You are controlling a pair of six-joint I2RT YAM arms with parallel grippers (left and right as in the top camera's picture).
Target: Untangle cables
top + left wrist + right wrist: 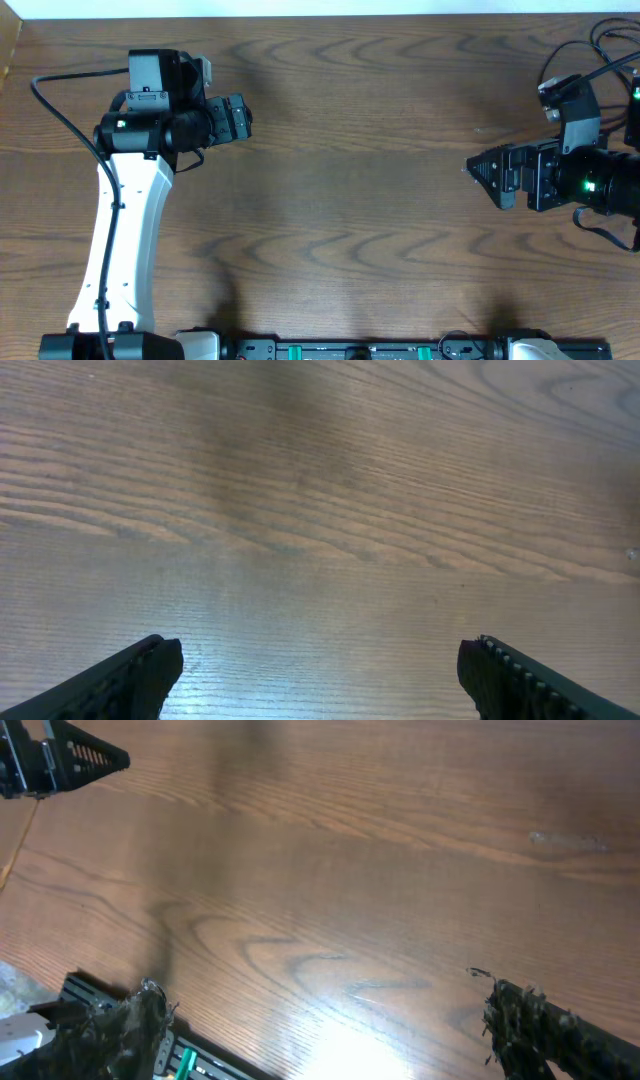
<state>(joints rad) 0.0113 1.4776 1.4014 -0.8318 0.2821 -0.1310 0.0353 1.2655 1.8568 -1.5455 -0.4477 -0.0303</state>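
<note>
My left gripper (243,117) and right gripper (483,180) both gape wide with nothing in them, hovering over the table (350,200) toward its opposite ends, and black cables lie on it at the back right, nearer my right arm, but their direction and long axis I cannot tell.

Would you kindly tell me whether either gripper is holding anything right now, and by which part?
Nothing is held: the left gripper and the right gripper both stand open above the wooden table, with nothing between their jaws.
</note>
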